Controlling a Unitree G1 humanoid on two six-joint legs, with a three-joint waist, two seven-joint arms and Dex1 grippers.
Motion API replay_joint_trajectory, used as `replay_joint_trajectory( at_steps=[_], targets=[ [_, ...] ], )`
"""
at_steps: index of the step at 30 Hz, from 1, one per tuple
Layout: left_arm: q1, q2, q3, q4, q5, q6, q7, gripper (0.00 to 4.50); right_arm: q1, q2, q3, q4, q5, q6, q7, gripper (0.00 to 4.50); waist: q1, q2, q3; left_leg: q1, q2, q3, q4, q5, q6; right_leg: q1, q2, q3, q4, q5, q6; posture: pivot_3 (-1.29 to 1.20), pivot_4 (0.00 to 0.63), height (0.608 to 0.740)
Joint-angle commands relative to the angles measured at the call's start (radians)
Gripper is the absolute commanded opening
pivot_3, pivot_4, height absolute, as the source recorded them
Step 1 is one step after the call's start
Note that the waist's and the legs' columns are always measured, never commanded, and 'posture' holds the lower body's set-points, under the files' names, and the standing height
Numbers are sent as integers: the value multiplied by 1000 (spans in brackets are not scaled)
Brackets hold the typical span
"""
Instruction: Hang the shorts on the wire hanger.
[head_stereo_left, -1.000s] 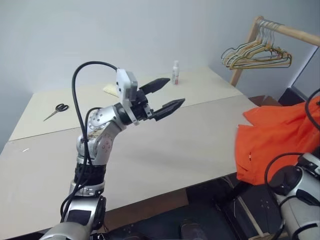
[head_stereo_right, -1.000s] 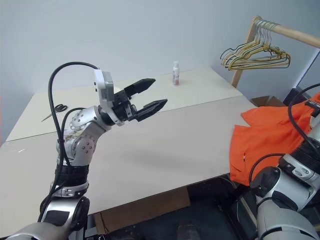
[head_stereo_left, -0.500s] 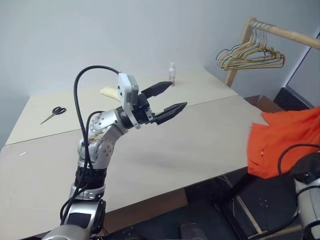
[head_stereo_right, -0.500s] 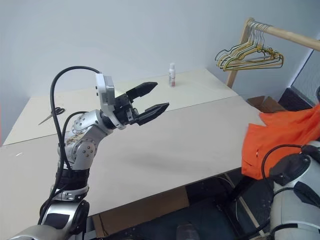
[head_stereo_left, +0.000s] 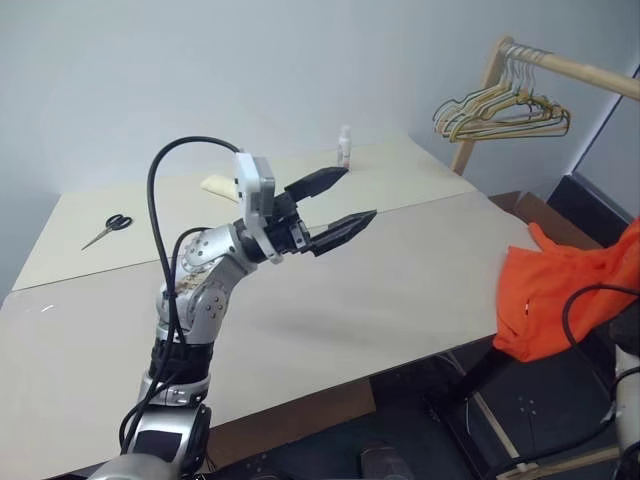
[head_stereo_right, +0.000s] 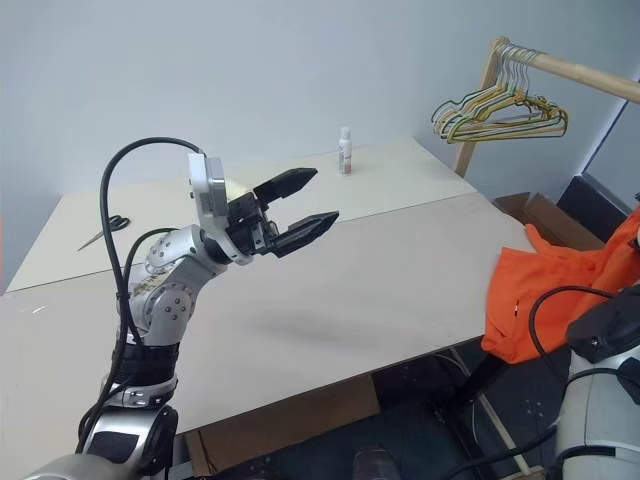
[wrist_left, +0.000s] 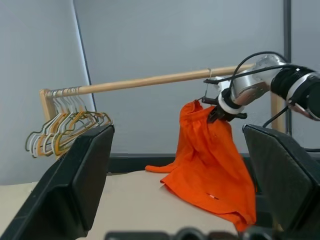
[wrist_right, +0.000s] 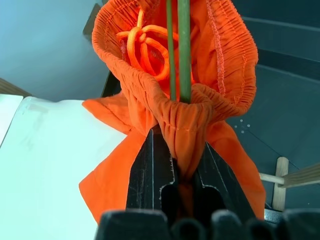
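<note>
scissors (head_stereo_left: 112, 224): on the table (head_stereo_left: 400, 290), at about 9 o'clock from the raised left arm.
left gripper (head_stereo_left: 336, 202): fingers spread wide, empty, held above the table's middle.
bottle (head_stereo_left: 344, 146): at the table's far edge, around 12 o'clock; any label too small to read.
bunched hangers (head_stereo_left: 500, 112): on the wooden rail (wrist_left: 150, 80), up at 2 o'clock.
shorts (wrist_left: 212, 165): off the table's right edge, at 3 o'clock, hanging below the rail.
right gripper (wrist_right: 182, 150): clamped on the shorts' gathered waistband.
wire hanger (wrist_right: 181, 50): thin green wires running up inside the waistband.
handling: probably light, limp, slippery fabric; the thick elastic waistband looks the surest hold.
writing: none legible.
</note>
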Motion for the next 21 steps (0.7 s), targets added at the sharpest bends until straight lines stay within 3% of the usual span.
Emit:
replay_joint_trajectory(
  at_steps=[1,10,21],
  targets=[
    [-8,7,14,-39,-26,-13,-4,4450,-3,-14,9,-7,38,-35,-11,0,0,0,0,0,0,0,0,0,0,0,0,0,0,0,0,-158,0,740],
    [8,14,11,-46,-26,-14,1,4450,45,2,127,-51,34,-27,11,0,3,-1,1,1,0,1,0,0,0,1,1,1,-1,0,0,-144,0,740],
    [9,25,3,-40,-4,-18,13,4500,134,58,289,-249,-71,-28,-103,3687,21,-1,1,1,0,1,0,0,0,0,1,2,-1,1,1,-136,0,740]
  ],
)
